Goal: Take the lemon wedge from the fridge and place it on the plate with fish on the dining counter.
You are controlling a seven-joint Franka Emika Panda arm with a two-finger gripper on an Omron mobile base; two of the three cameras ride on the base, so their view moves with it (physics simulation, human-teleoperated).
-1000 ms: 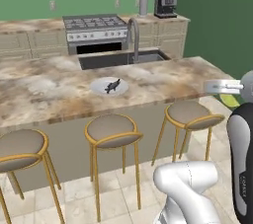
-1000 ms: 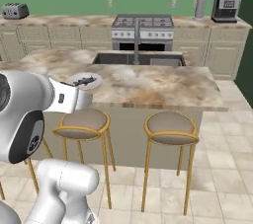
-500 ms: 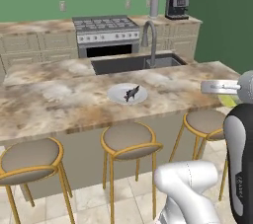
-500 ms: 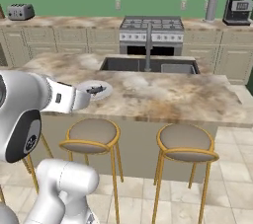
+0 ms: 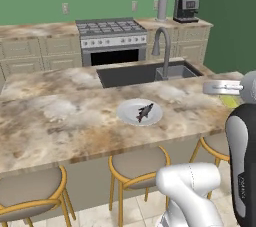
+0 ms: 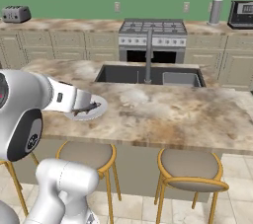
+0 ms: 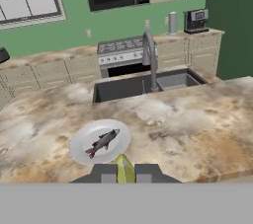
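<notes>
Hand view: the end effector point(image 7: 125, 173) is clamped on the lemon wedge point(image 7: 125, 168), held just above the near edge of the marbled counter point(image 7: 188, 124). The plate with fish point(image 7: 100, 141) lies just beyond it, between that near edge and the dark sink point(image 7: 129, 87).

Dining counter point(image 7: 197, 134): broad bare stone on all sides of my plate with fish point(image 7: 81, 146); open approach from the near edge. Fish point(image 7: 102, 142) occupies plate centre, rim bare. Sink point(image 7: 128, 87) and faucet point(image 7: 149, 57) stand beyond, well apart. Stools point(image 5: 137, 163) sit below the edge.
</notes>
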